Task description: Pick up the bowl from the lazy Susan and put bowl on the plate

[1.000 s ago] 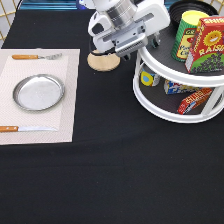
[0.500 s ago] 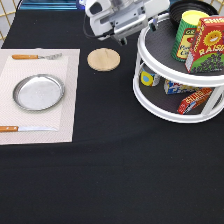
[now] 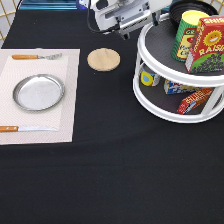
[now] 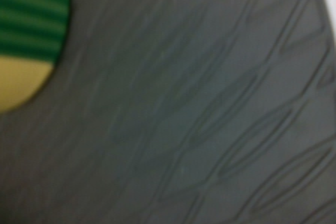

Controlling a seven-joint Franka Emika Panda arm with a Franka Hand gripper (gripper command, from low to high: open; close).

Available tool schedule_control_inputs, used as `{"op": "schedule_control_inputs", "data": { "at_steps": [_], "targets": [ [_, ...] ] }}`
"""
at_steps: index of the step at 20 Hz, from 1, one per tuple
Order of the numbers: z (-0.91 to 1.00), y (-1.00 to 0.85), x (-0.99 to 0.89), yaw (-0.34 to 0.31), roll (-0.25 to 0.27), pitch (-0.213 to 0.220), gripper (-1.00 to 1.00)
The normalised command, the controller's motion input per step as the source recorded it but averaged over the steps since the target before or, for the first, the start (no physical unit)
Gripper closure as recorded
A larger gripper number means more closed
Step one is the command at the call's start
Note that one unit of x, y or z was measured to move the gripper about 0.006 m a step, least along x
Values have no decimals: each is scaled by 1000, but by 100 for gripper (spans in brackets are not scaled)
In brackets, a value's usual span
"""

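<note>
The black bowl sits at the back of the lazy Susan's upper tier, at the exterior view's top right, partly hidden behind a yellow-green can. My gripper hangs at the top of the exterior view, at the upper tier's left rim, just left of the bowl and holding nothing that shows. The silver plate lies bare on a pale placemat at the left. The wrist view shows the dark patterned shelf surface from close by, with an edge of the can.
A red raisin box stands beside the can on the upper tier. Small packets fill the lower tier. A round wooden disc lies between placemat and lazy Susan. A fork and a knife flank the plate.
My gripper has moved up in the exterior view, still by the lazy Susan's upper rim. The disc now shows fully. Nothing else has moved.
</note>
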Motion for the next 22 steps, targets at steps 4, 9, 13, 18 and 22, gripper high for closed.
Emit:
{"op": "schedule_control_inputs", "data": {
  "at_steps": [4, 9, 13, 18, 22],
  "targets": [
    [-244, 18, -171, 0, -29, 6, -100],
    [-30, -2, 213, 0, -4, 42, -100],
    [0, -104, 671, 0, -10, 72, -100],
    [0, -198, 826, 3, 0, 70, -100],
    [0, -189, 833, 48, 0, 15, -100]
  ]
}}
